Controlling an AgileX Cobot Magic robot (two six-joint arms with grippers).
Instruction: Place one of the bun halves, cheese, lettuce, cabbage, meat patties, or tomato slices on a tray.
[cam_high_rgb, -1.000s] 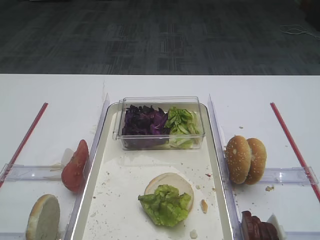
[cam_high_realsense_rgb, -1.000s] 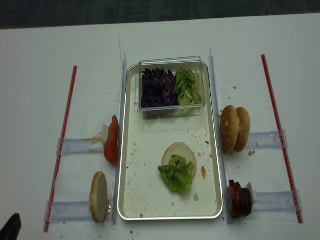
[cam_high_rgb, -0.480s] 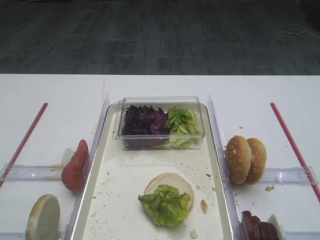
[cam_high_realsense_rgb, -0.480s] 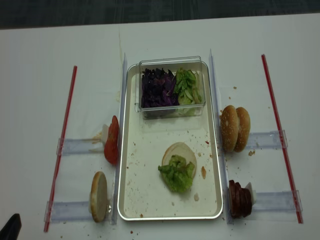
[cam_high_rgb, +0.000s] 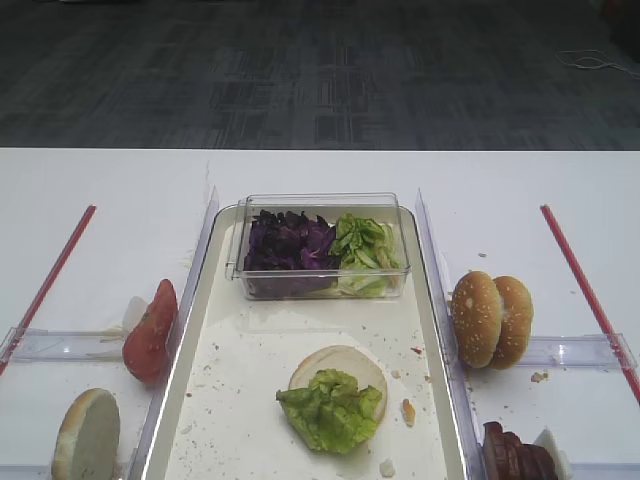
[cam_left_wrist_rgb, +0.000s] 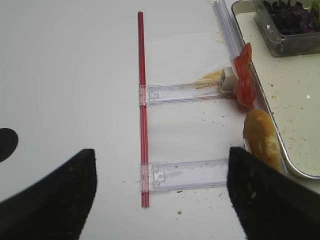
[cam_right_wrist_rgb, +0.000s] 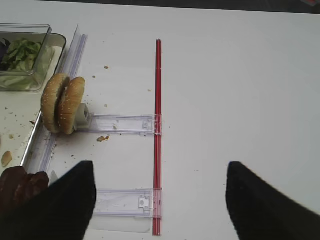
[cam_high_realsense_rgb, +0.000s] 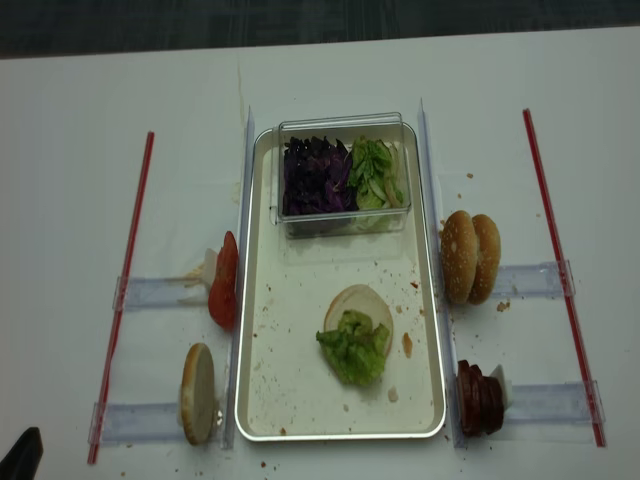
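The left end effector (cam_left_wrist_rgb: 157, 192) is seen from its wrist view with both dark fingers spread wide and nothing between them, above the bare white counter (cam_high_rgb: 110, 190). The right end effector (cam_right_wrist_rgb: 157, 200) is likewise released, fingers far apart, holding nothing.

At the left edge a red strip (cam_high_realsense_rgb: 125, 280) is laid along the counter. A flat pale bun half (cam_high_realsense_rgb: 197, 393) is stood on edge just beside the tray's left rim, with the tomato slices (cam_high_realsense_rgb: 224, 281) upright behind it against a clear plastic rail (cam_high_realsense_rgb: 160, 292). The tray (cam_high_realsense_rgb: 290, 400) is set in the middle, speckled with crumbs. On it a pale bun half (cam_high_realsense_rgb: 362, 301) lies flat, partly covered by a clump of lettuce (cam_high_realsense_rgb: 353, 347) on its near side. At the tray's far end a clear tub (cam_high_realsense_rgb: 342, 225) holds purple cabbage (cam_high_realsense_rgb: 314, 176) on the left and green leaves (cam_high_realsense_rgb: 375, 174) on the right. Right of the tray, two sesame bun halves (cam_high_realsense_rgb: 470, 257) are stood on edge together, and the meat patties (cam_high_realsense_rgb: 479, 398) are stacked upright nearer the front. A second red strip (cam_high_realsense_rgb: 560, 275) runs along the right.
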